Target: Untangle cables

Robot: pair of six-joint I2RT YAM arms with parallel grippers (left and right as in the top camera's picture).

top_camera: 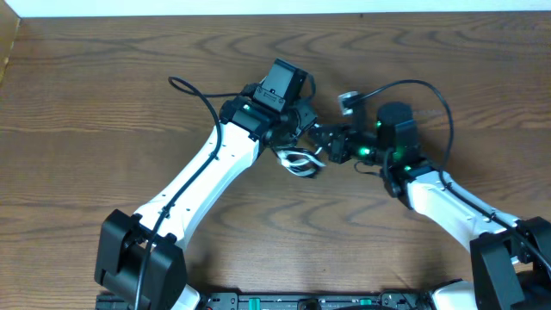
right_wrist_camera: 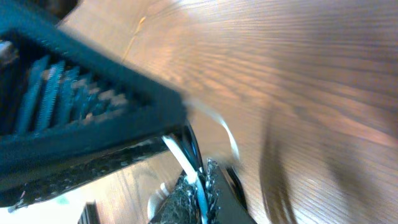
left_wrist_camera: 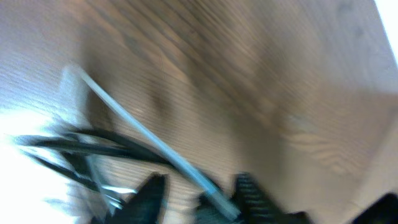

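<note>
overhead, meeting point: the left gripper and right gripper come nose to nose over the middle of the table. This looks like a way to work the same tangle from two sides.
overhead, white cable: its loops lie just under and between the two sets of jaws. The black cable cannot be told from the arm wires here.
left wrist, jaws: the view is blurred, but the fingers stand clearly apart and clamp nothing.
left wrist, white cable: it runs as a straight diagonal out ahead of the jaws and back into the gap, close to the far finger. Whether it touches that finger I cannot tell.
left wrist, black cable: several strands are bunched ahead of the jaws and off to one side, outside the gap.
right wrist, jaws: the right gripper is closed, with the white cable pinched between the pads.
right wrist, black cable: one strand runs right beside the pinch.
right wrist, reason: probably this holds one end fast while the other side lets go.
</note>
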